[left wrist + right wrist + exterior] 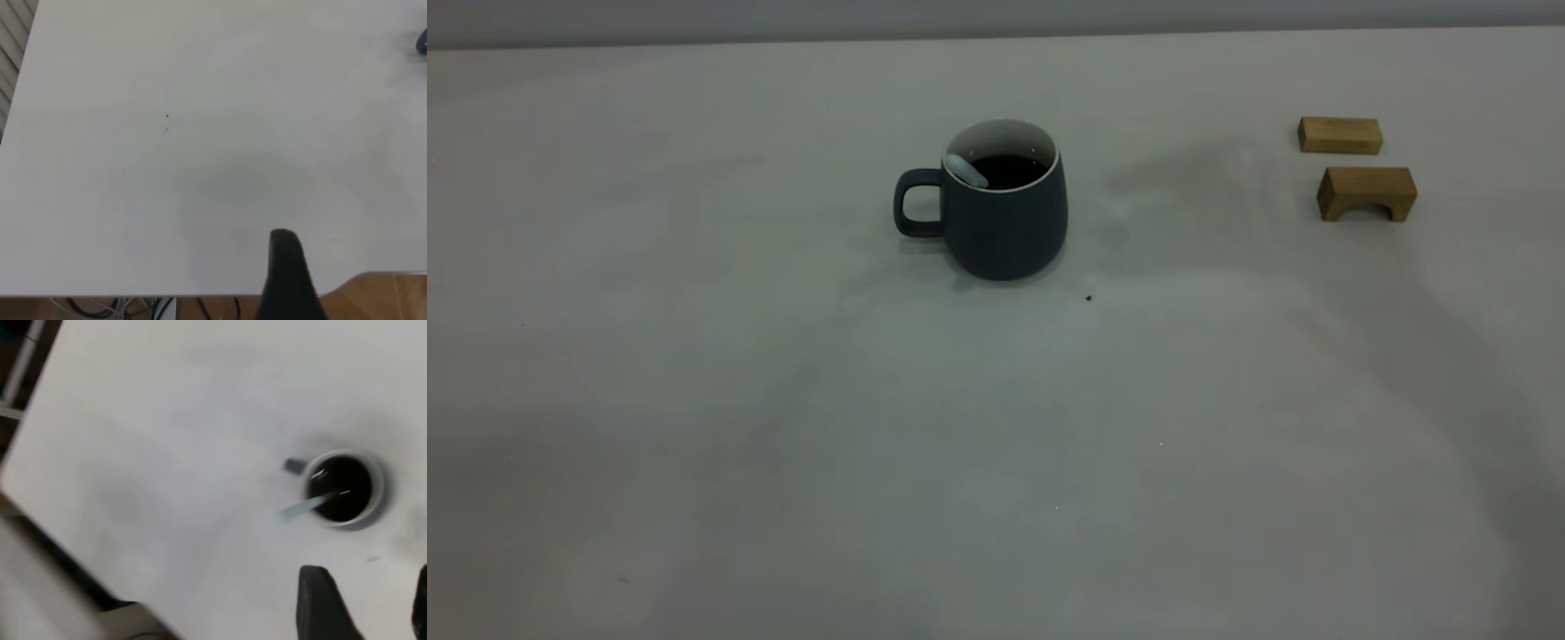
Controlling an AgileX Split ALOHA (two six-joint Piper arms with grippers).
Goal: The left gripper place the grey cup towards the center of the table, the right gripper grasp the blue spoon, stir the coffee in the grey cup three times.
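Blue-grey matte mug: the grey cup (1003,209) stands upright near the middle of the table (783,427), holding the coffee (1009,171). Item inside: the blue spoon (966,170), leaning on the rim above the handle. The right gripper (363,603), well above and apart from the cup, jaws parted, grips nothing. The left gripper (288,277), far off near the table edge; fingers spread wide. Two wooden blocks (1356,169) lie aside.

Black, tapered end effector fingers (323,607)
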